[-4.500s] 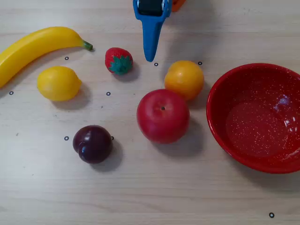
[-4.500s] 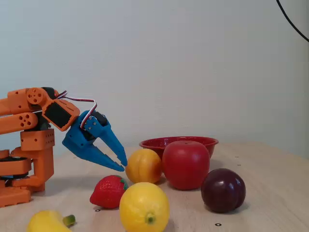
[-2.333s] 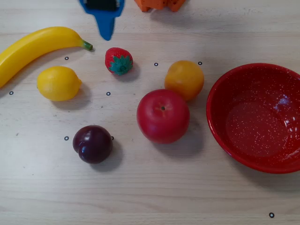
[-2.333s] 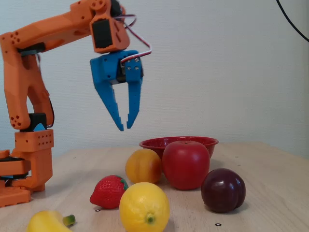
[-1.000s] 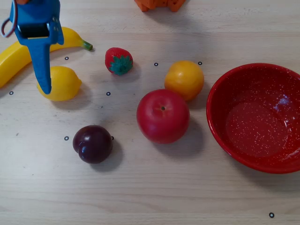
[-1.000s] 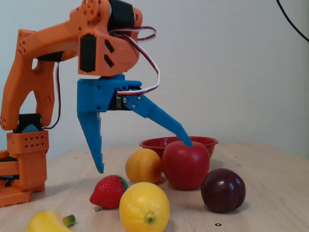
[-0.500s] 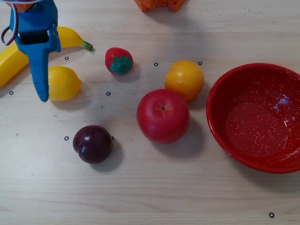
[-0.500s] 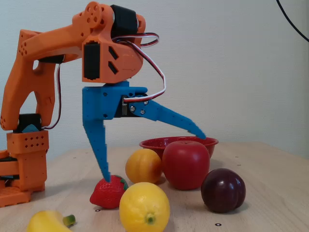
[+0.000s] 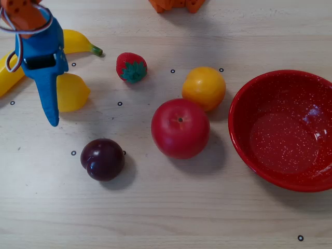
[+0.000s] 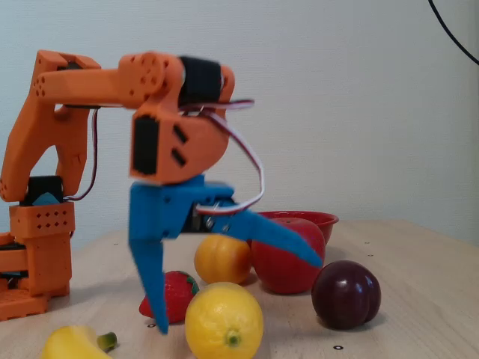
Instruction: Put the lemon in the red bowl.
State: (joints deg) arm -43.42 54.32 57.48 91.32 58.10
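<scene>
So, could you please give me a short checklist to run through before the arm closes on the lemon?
1. Gripper open: ok, jaws spread wide.
2. Jaws straddling the lemon: cannot tell; the overhead view shows the gripper beside and partly over it.
3. Jaws low enough: not ok, the fixed view shows one tip above the lemon.
4. Red bowl empty: ok.
5. Path to the bowl: not ok, the apple and orange fruit lie between.

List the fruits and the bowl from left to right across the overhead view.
banana → lemon → plum → strawberry → red apple → orange-yellow fruit → red bowl
</scene>
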